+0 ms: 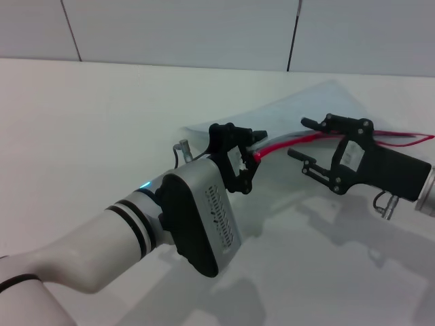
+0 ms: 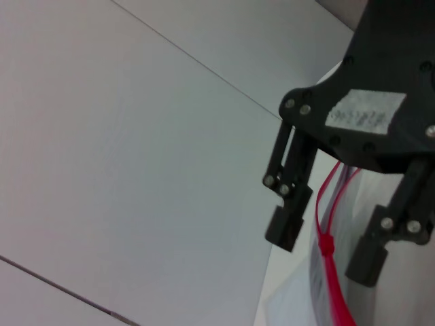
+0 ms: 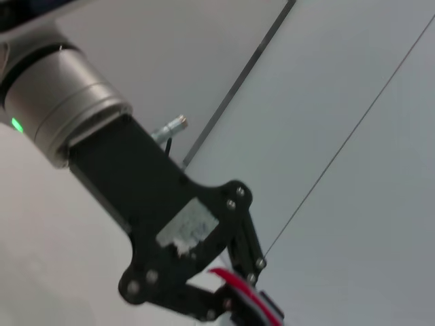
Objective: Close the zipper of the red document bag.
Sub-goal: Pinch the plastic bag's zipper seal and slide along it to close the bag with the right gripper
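A: Nearest item?
B: Left gripper (image 1: 253,151), black, on the silver-white left arm (image 1: 129,238); clamped on the near end of the zipper (image 1: 285,142), above the tabletop (image 1: 102,136).

A: Next?
B: Red document bag (image 1: 319,102), translucent pale pouch, held up off the tabletop and slanting away toward the wall (image 1: 204,30). The zipper runs as a bright red strip from the left gripper toward the right.

A: Slider?
B: Too small to tell in the head view.

A: Right side?
B: Right gripper (image 1: 302,139), jaws parted, straddling the red strip without pinching it, well along from the left gripper.
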Robot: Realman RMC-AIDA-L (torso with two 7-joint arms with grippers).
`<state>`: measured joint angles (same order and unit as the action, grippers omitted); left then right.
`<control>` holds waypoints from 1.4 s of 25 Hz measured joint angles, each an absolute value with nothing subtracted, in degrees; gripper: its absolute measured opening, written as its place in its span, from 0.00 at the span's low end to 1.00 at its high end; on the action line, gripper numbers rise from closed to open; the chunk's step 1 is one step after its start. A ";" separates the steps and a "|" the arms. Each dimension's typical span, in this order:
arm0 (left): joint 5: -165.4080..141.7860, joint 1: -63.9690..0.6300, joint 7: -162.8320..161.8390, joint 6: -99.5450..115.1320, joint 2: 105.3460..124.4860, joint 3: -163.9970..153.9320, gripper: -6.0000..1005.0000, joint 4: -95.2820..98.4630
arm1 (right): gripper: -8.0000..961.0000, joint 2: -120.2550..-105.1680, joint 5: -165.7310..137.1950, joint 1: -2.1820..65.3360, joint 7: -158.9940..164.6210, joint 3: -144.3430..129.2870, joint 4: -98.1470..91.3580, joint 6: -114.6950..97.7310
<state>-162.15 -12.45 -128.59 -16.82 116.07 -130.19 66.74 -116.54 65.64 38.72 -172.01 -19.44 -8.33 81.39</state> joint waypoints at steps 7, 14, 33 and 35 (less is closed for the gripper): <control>-162.15 -12.30 -128.58 -16.80 116.00 -130.27 0.06 67.12 | 0.51 -116.62 65.59 38.97 -172.01 -20.37 -8.35 80.00; -162.16 -12.22 -128.59 -16.39 116.01 -130.25 0.06 67.26 | 0.36 -116.63 65.56 39.03 -172.08 -20.39 -8.35 79.98; -162.16 -12.21 -128.58 -16.71 115.94 -130.94 0.06 67.24 | 0.11 -116.63 65.55 38.66 -172.09 -20.40 -8.78 79.99; -162.16 -12.21 -128.56 -16.71 115.93 -130.95 0.06 67.26 | 0.10 -116.63 65.56 38.54 -172.09 -20.43 -9.04 79.99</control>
